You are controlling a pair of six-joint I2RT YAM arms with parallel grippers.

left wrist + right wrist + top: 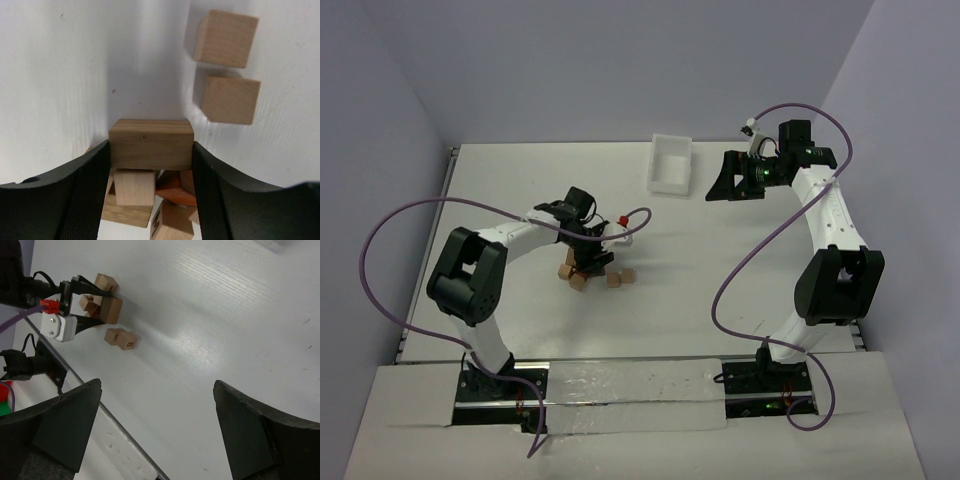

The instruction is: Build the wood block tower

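Left wrist view: the left gripper (151, 150) was closed on a short rectangular block (151, 142), one finger flat against each end, with the block level. Beneath it lay a pile (134, 186) of tan and reddish pieces; how neatly they were stacked could not be told. Two cubes (225, 39) lay side by side on the tabletop (60, 75), beyond the gripper and apart from the pile.

Step in hand, as judged: carrying or setting a block onto the beginnings of the tower. No narrow column was visible yet, so the build looked early. The next move would call for centring the block over a flat, steady piece below, lowering it square, and releasing it without nudging the pile.

Top external view: the left arm (510, 240) reached forward and to its right, elbow bent, with its gripper pointing down over the blocks at left-centre of the tabletop. The right arm (830, 215) was raised and folded back, its gripper (732, 185) spread wide and empty, near the white tray (670, 165) and well apart from the blocks.
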